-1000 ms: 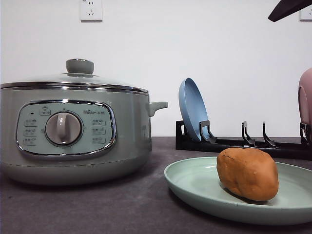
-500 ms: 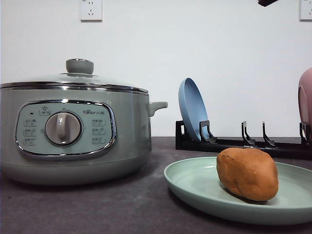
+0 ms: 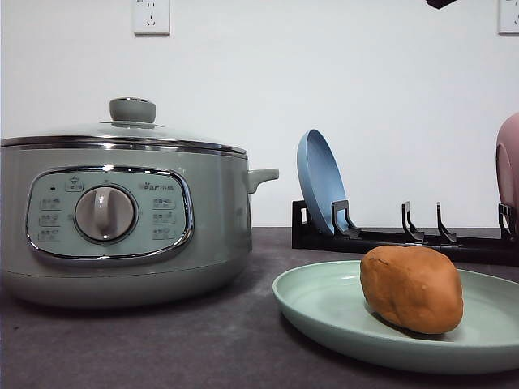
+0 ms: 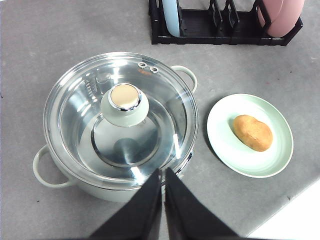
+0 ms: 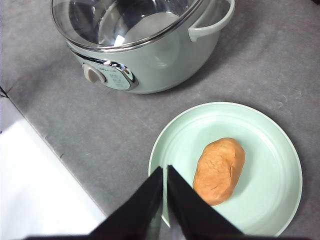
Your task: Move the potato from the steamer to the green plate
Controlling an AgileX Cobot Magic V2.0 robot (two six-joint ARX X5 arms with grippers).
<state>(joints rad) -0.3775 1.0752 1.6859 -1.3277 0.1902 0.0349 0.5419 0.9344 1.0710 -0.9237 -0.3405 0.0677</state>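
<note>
The potato [image 3: 412, 288] is an orange-brown lump lying on the green plate [image 3: 324, 304] at the front right of the table. The steamer [image 3: 122, 219] stands to the plate's left with its glass lid [image 4: 120, 120] on. My left gripper [image 4: 162, 172] hangs high over the steamer's near edge, shut, with nothing between its fingers. Lower down, my right gripper [image 5: 165, 171] is shut and empty above the near rim of the green plate [image 5: 260, 130], just beside the potato [image 5: 219, 170]. The left wrist view also takes in the potato [image 4: 253, 132] on the green plate [image 4: 225, 145].
A black dish rack [image 3: 389, 239] stands behind the plate, holding a blue plate [image 3: 320, 182] and a pink plate [image 3: 509, 166] upright. A dark tip of the right arm [image 3: 440, 3] shows at the top. A white strip [image 5: 40, 185] borders the grey mat.
The dark part of the right arm at the top right of the front view has risen almost out of frame. The potato, plate and steamer have not moved.
</note>
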